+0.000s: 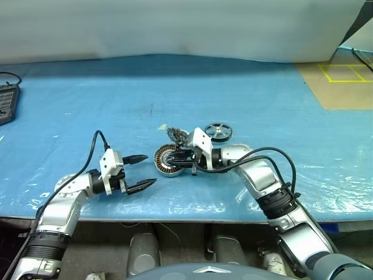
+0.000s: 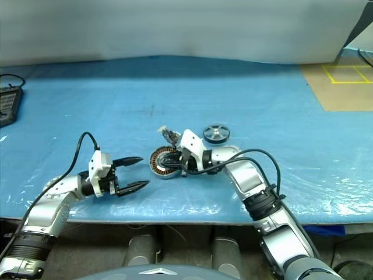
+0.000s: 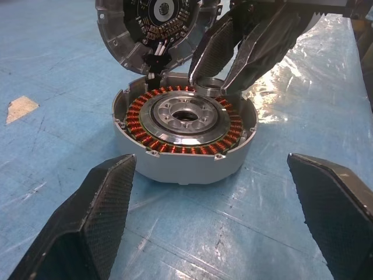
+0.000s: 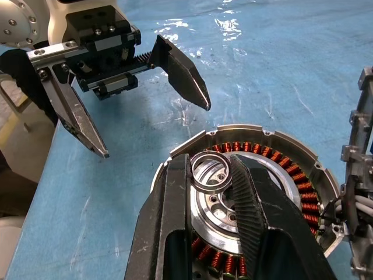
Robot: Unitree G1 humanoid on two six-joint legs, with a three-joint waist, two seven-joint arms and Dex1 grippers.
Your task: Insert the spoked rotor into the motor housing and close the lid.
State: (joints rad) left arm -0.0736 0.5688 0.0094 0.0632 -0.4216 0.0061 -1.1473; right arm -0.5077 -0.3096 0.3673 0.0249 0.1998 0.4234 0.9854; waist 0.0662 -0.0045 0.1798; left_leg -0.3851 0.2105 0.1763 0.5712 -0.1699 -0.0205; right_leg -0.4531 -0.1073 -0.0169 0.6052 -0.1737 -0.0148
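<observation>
The motor housing (image 3: 175,166) lies face up on the blue table, its copper winding ring around a silver centre. Behind it the lid (image 3: 116,35) leans upright, joined to it by wires. My right gripper (image 4: 210,166) hovers over the housing's centre, shut on a small silver ring (image 4: 205,175). My left gripper (image 1: 150,169) hovers open over the table to the left of the housing (image 1: 159,158), pointing at it with nothing between its fingers. The spoked rotor (image 1: 218,131), black-rimmed with silver spokes, lies flat behind and to the right of the housing.
A dark device with a cable (image 1: 6,102) sits at the far left edge. A tan surface with yellow tape lines (image 1: 344,81) lies beyond the table's back right corner. A small tan scrap (image 1: 162,126) lies beside the lid. The table's front edge runs just below both arms.
</observation>
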